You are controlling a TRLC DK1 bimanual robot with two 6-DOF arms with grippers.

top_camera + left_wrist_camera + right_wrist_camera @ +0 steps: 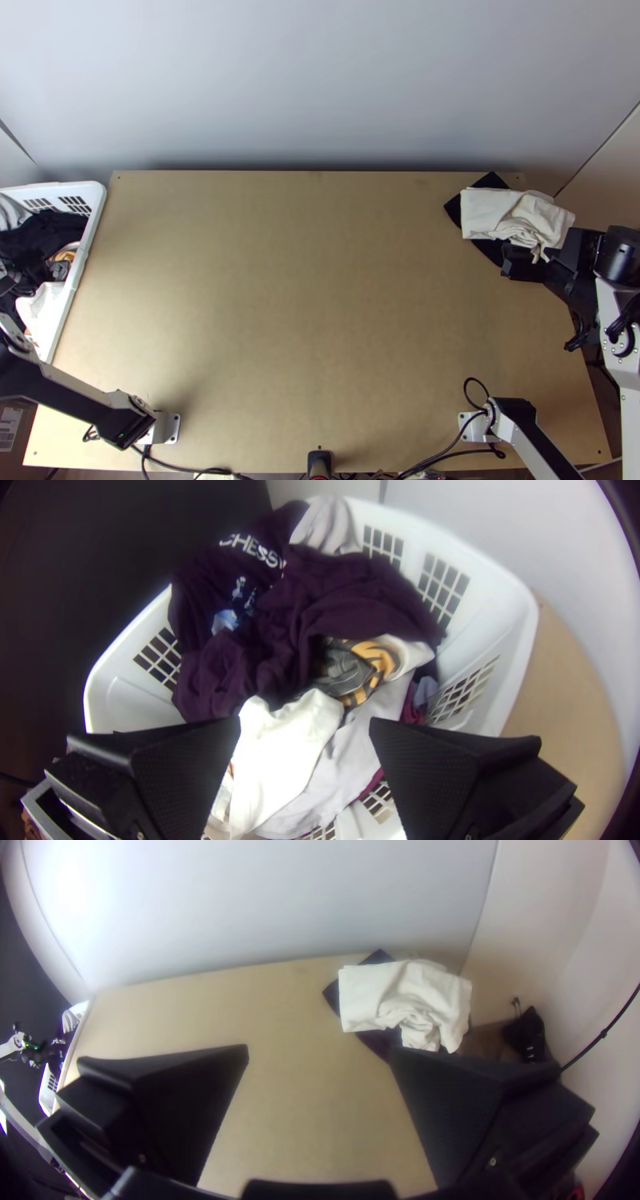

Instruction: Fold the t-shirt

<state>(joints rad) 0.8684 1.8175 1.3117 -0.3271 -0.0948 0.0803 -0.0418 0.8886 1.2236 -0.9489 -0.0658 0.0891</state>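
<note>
Fingers spread wide apart and holding nothing, my left hand (28, 272) is over the white laundry basket (94, 198) at the left side of the desk (304, 304). Down in the basket, as the left wrist view shows me, a dark purple garment (360, 600) lies bunched, with pale lettering on another dark part (200, 593) beside it. Near it sit a crumpled grey-and-orange patterned cloth (377, 657), a white cloth (283, 753), a pale grey cloth (357, 747) and a light piece (327, 527) against the rim. Across the desk, I have my right hand (538, 308) at the right side, its fingers also well apart with nothing between them. Just beyond it, in the far right corner, a cream cloth (484, 210) lies flat and folded-looking at one end and bunched at the other, on top of a dark cloth (490, 180) whose corners stick out from under it. I can't tell which of these pieces is the t-shirt. Black cables (436, 458) run along the desk's near edge.
</note>
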